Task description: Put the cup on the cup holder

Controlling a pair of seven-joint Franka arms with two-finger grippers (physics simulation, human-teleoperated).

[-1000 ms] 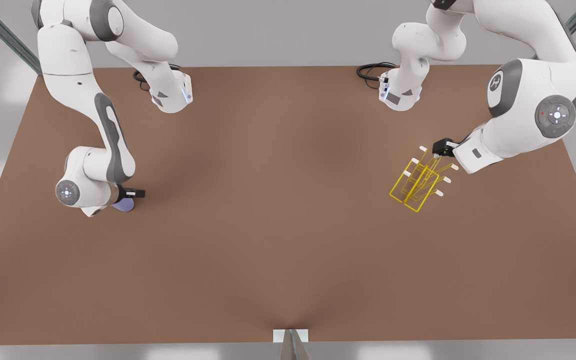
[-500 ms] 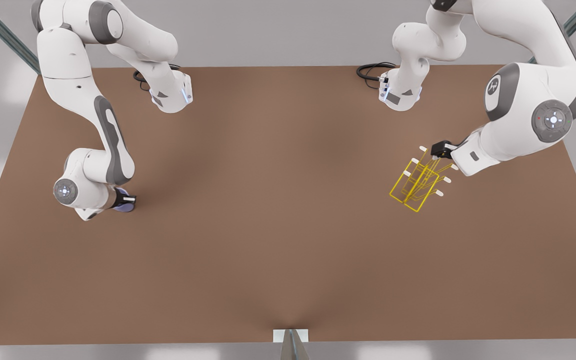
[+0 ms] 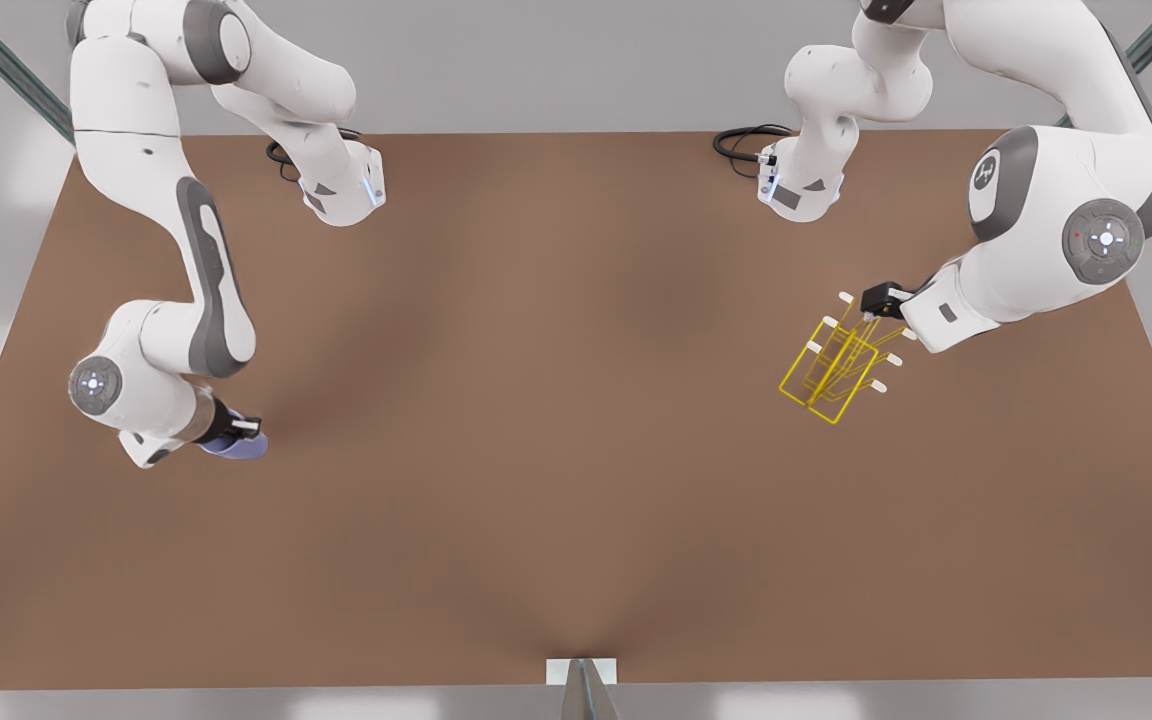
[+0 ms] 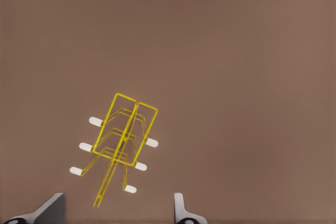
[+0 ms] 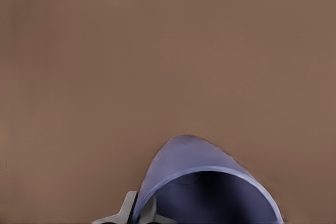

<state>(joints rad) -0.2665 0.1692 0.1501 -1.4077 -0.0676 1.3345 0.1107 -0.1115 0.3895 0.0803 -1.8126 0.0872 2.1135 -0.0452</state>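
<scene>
The pale lavender-blue cup [image 3: 238,447] is at the front view's left, low over the brown table, with my right gripper [image 3: 242,430] shut on its rim. In the right wrist view the cup [image 5: 195,157] opens toward the camera and one finger [image 5: 129,211] presses on its wall. The yellow wire cup holder [image 3: 829,372] stands on the table at the front view's right. My left gripper [image 3: 877,306] hovers open just above its far end. The left wrist view looks down on the holder [image 4: 126,129] with the gripper [image 4: 119,198] over its near prongs.
Both arm bases [image 3: 341,190] [image 3: 801,190] stand at the table's far edge with black cables [image 3: 741,140] beside them. A small white bracket [image 3: 581,672] sits at the near edge. Bare brown table [image 3: 556,400] lies between cup and holder.
My right arm has swung toward the near left corner of the front view, carrying the cup with it. The left gripper has stayed over the holder.
</scene>
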